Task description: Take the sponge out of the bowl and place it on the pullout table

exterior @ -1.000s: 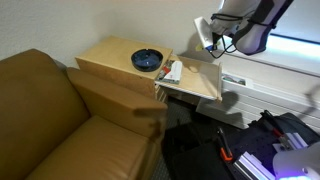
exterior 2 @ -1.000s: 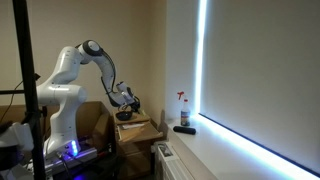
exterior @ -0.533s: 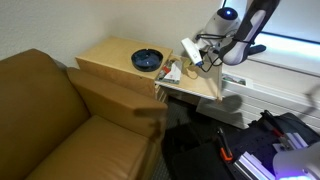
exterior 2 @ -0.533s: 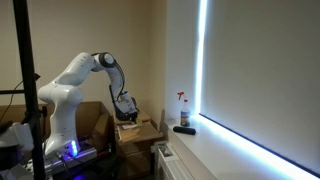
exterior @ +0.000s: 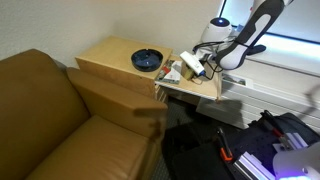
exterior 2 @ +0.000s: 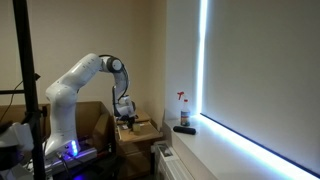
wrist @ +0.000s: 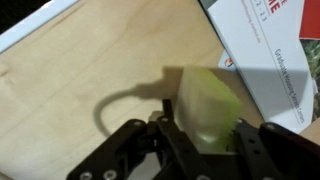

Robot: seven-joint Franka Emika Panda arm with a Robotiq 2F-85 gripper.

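Note:
My gripper [wrist: 205, 135] is opening around the yellow-green sponge [wrist: 205, 105], which sits on the light-wood pullout table [wrist: 90, 80]. In an exterior view the gripper [exterior: 192, 68] hangs low over the pullout table [exterior: 205, 85], and the sponge itself can be made out there. The dark bowl [exterior: 147, 60] stands on the thicker side table to the left of the gripper, apart from it. In an exterior view the arm bends down over the table [exterior 2: 128, 118].
A white-and-red packet [wrist: 275, 50] lies on the board right beside the sponge; it also shows in an exterior view [exterior: 172, 72]. A brown sofa [exterior: 50, 110] fills the left. A spray bottle [exterior 2: 182, 108] stands on the window sill.
The arm has come down and to the left, from high above the board to just over it, with the sponge in the gripper.

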